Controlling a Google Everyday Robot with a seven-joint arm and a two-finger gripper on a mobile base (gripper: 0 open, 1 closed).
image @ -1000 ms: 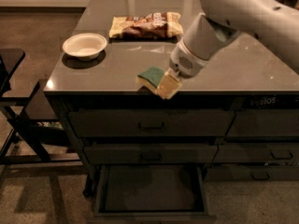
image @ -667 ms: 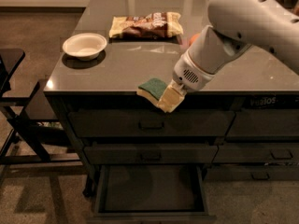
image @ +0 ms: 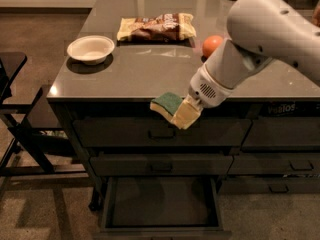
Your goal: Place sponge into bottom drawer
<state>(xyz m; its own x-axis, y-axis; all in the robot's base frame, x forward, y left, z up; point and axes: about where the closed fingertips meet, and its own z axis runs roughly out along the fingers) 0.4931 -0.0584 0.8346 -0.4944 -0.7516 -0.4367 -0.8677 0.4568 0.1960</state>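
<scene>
My gripper (image: 181,113) is shut on the sponge (image: 166,104), which has a dark green top over pale yellow foam. It holds the sponge in the air in front of the counter's front edge, level with the top drawer. The bottom drawer (image: 161,204) is pulled open below, a wide shallow tray with a flat dark floor. The sponge hangs well above it, roughly over its middle. The two handled drawers above it are closed.
On the grey counter (image: 125,71) stand a white bowl (image: 90,48), a crinkled snack bag (image: 155,26) and an orange (image: 212,45). A dark chair (image: 15,114) stands at the left. More closed drawers (image: 280,134) are at the right.
My gripper has carried the sponge off the counter edge, forward and down, so it now hangs in front of the top drawer. An orange has come into view behind the arm.
</scene>
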